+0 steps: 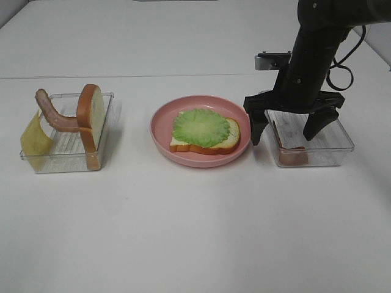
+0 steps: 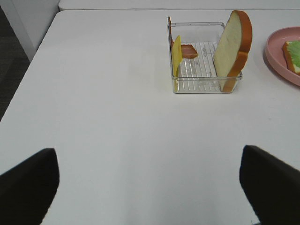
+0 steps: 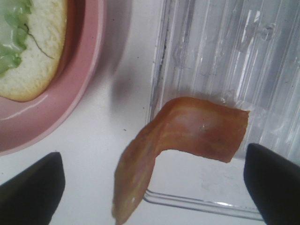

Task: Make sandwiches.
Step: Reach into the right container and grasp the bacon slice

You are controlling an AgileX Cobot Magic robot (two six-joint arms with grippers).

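Bacon strip (image 3: 197, 131) looks thin, floppy and probably light; its arched middle suits a pinch. Jaws of left gripper (image 2: 150, 183) and right gripper (image 1: 283, 137) stand open.

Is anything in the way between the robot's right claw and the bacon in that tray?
Nothing visible is. The right gripper hangs open above the bacon strip, which lies at the clear tray's wall on the pink plate's side. No other thing sits between them.

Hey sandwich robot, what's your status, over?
Left gripper open. Right gripper open above bacon strip at tray wall. Lettuce on bread slice, on plate. Nothing blocking.
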